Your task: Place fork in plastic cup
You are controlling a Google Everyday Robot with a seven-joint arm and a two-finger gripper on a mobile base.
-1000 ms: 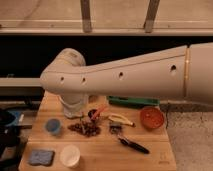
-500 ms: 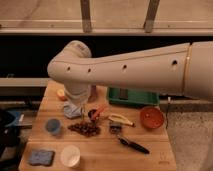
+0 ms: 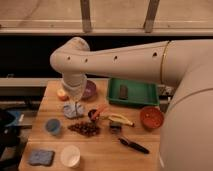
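The light-blue plastic cup (image 3: 53, 126) stands upright on the left part of the wooden table (image 3: 105, 155). My gripper (image 3: 75, 107) points straight down from the white wrist, behind and to the right of the cup, well above a crumpled pale packet (image 3: 73, 112). I cannot make out the fork; the area under the gripper is partly hidden. The big white arm crosses the view from the right.
A white cup (image 3: 70, 155) and a blue-grey sponge (image 3: 41, 157) sit at the front left. A purple bowl (image 3: 90, 90), orange fruit (image 3: 62, 94), green tray (image 3: 133, 93), orange bowl (image 3: 151, 117), banana (image 3: 118, 119), dark grapes (image 3: 84, 128) and a black-handled utensil (image 3: 133, 145) lie around.
The arm has swung a little, uncovering more of the green tray. The gripper stays over the crumpled packet near the back left. The cup has not moved.
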